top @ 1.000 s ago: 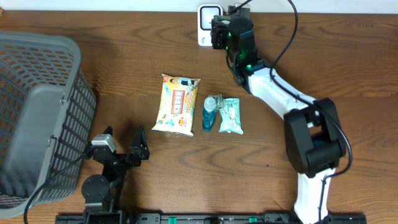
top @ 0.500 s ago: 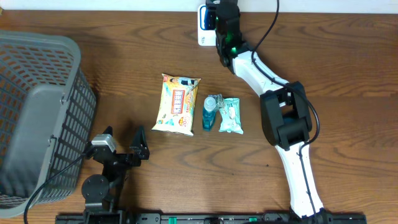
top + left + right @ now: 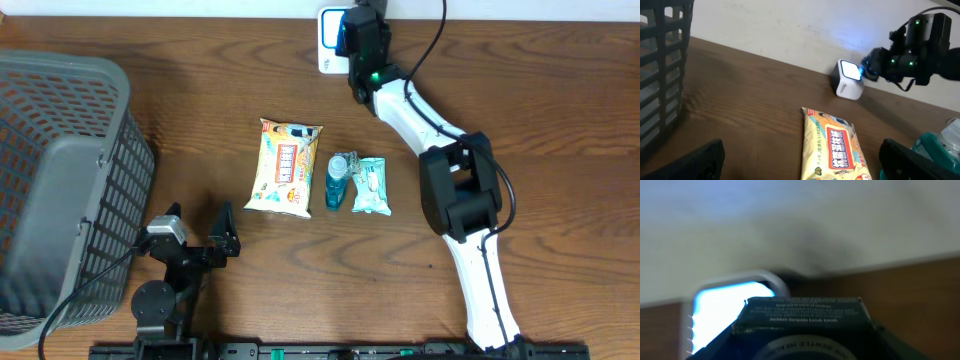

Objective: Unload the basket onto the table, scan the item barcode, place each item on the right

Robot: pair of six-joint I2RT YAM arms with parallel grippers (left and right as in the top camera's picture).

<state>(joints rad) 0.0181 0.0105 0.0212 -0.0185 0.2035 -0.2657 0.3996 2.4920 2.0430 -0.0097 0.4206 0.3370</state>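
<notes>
Right claw (image 3: 350, 32) is about half closed on a small dark box (image 3: 802, 316) with fine print. It's holding the box right up in front of the glowing scanner (image 3: 722, 305) at the far edge of the tabletop (image 3: 560, 120). Left claw (image 3: 197, 228) sits wide open near the basket (image 3: 120, 190), gripping nothing. The snack pack (image 3: 287, 167) lies flat mid-table, untouched.

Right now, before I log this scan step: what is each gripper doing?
Left gripper: open, holding nothing.
Right gripper: closed on a dark box with white print, held at the white scanner.
</notes>
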